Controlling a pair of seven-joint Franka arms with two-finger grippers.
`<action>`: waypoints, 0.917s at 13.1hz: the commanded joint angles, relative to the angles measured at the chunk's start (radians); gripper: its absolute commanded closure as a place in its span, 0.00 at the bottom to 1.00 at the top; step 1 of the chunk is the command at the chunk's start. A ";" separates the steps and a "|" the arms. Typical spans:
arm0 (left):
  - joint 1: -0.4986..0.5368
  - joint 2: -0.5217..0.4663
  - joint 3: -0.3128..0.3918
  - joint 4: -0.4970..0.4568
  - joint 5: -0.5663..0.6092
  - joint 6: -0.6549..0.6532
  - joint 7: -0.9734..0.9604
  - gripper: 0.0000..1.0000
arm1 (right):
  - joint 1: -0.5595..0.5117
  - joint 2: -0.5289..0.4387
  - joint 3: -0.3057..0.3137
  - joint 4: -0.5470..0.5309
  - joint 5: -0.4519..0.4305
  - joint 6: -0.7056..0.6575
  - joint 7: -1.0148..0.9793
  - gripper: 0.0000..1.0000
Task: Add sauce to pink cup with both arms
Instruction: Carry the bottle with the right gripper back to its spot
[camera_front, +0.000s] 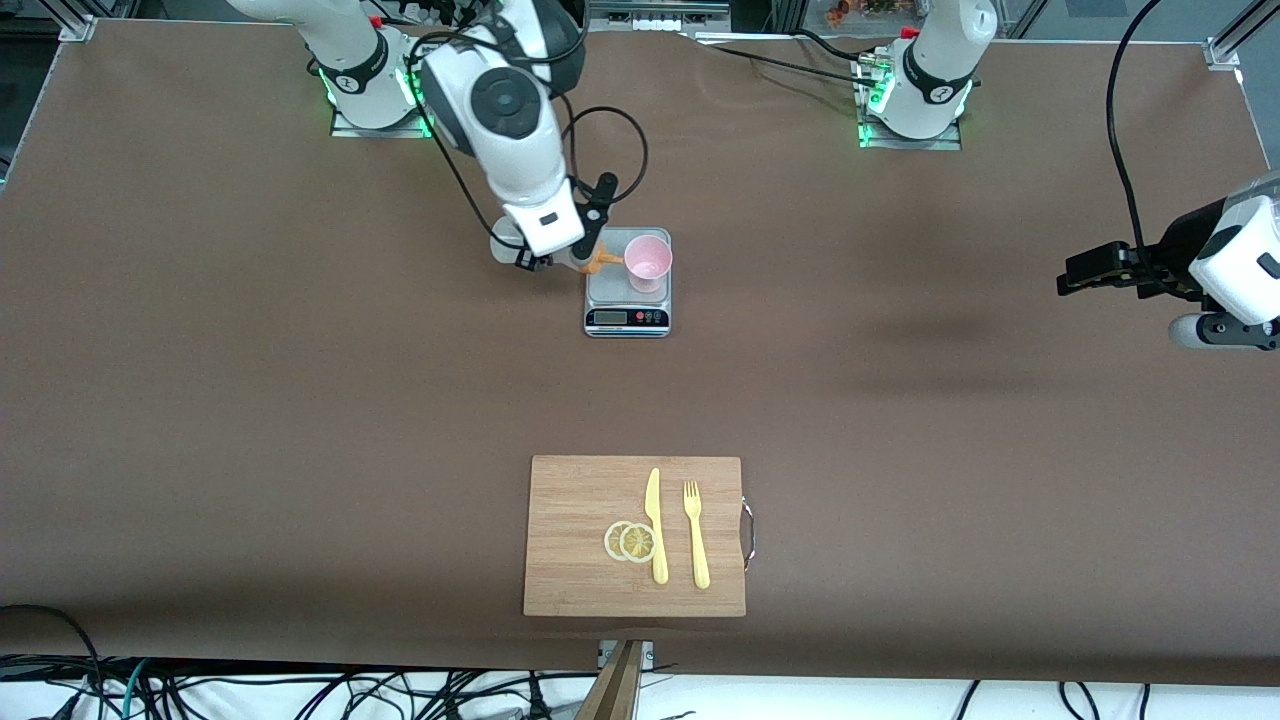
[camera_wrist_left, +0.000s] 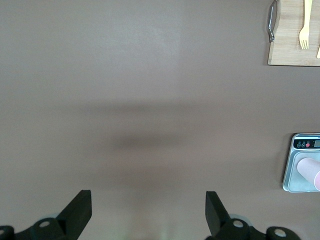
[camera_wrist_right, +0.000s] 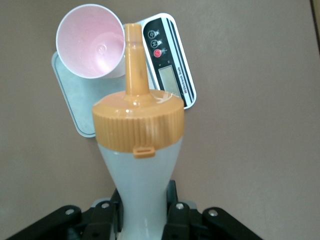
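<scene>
Fingers (camera_wrist_right: 172, 210) of the right gripper (camera_front: 560, 258) are pinching the sauce (camera_wrist_right: 140, 165) by its whitish body, orange nozzle pointing out ahead. The bottle is hanging tipped toward the pink cup (camera_front: 647, 262), nozzle tip just beside the cup's rim at the side toward the right arm's end of the table (camera_front: 300, 400); whether the tip is over the opening I cannot tell. No sauce is showing in the cup's pale interior in the right wrist view, but the pouring motion is probably ending or already made.

The cup is standing upright on the platform of a scale (camera_front: 627, 318), likely so the amount added can be read off the display, which is facing the front camera.

The left gripper (camera_front: 1085, 270) is hovering over bare table toward the left arm's end, well apart from the scale, fingers (camera_wrist_left: 80, 210) spread wide with nothing between them. This arm is waiting.

Surface: brown matte covering over the whole table, faint arm shadows on it. Nearer the front camera, a wooden cutting board (camera_front: 580, 590) is carrying two lemon slices (camera_front: 630, 541), a yellow knife (camera_front: 656, 525) and a yellow fork (camera_front: 696, 535), untouched. Cables are trailing along the table's edges; metal framing is showing at the corners.
</scene>
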 joint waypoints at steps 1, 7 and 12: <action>0.002 0.005 0.000 0.016 0.013 -0.013 0.026 0.00 | -0.002 -0.023 -0.080 -0.030 0.148 -0.017 -0.222 0.90; 0.000 0.007 0.000 0.016 0.018 -0.013 0.024 0.00 | -0.247 0.029 -0.095 -0.025 0.458 -0.148 -0.728 0.88; 0.000 0.007 0.000 0.017 0.019 -0.013 0.024 0.00 | -0.436 0.142 -0.095 -0.012 0.648 -0.303 -1.130 0.86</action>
